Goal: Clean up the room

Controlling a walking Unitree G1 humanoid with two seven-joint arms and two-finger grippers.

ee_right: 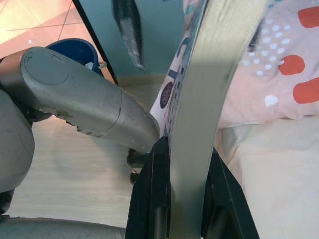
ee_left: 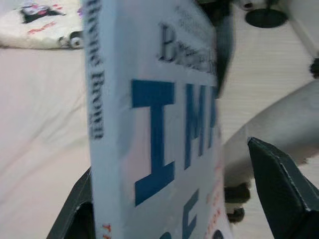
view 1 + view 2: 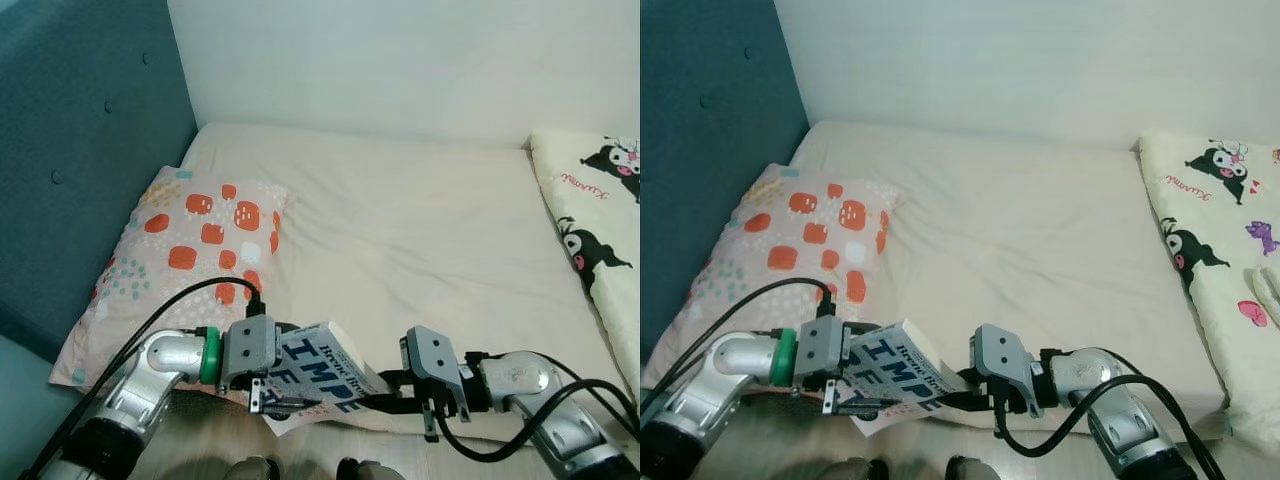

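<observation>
A white book (image 3: pixel 325 375) with big blue letters hangs at the bed's front edge, between my two grippers. My right gripper (image 3: pixel 388 398) is shut on the book's page edge (image 1: pixel 199 109), one finger (image 1: pixel 154 199) pressed on each face. My left gripper (image 3: pixel 272 392) is at the book's other end and stands open around it. In the left wrist view one finger (image 2: pixel 75 214) lies against the spine side of the book (image 2: pixel 149 124), and the other finger (image 2: pixel 281 189) is well apart from the cover.
A pillow (image 3: pixel 190 250) with orange patches lies on the cream bed (image 3: pixel 420 220) by the teal headboard (image 3: pixel 80 140). A cartoon-print blanket (image 3: pixel 600 210) covers the bed's right side. Wooden floor (image 3: pixel 200 440) is below, with a blue bin (image 1: pixel 75 50) on the pinkish tiles beyond it.
</observation>
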